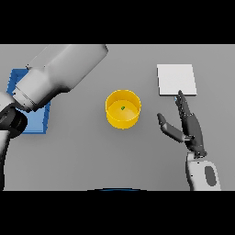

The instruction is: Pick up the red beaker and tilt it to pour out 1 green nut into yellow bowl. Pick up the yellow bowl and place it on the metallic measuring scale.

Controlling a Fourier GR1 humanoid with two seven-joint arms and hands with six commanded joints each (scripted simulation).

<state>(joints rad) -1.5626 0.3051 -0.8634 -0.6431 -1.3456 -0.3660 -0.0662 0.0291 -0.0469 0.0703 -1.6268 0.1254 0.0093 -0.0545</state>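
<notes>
The yellow bowl point(123, 109) stands upright at the middle of the grey table, and one small green nut point(122, 108) lies inside it. To its right my right hand point(190, 126) is open, fingers straight and thumb spread toward the bowl, a gap apart from it. Just beyond the fingertips lies the pale square measuring scale point(176, 79), bare on top. My left arm point(57, 73) stretches across the upper left; its hand is out of sight. No red beaker shows in the head view.
A blue tray point(34, 121) lies at the left edge, mostly covered by my left arm. Bare grey table separates the bowl from the scale.
</notes>
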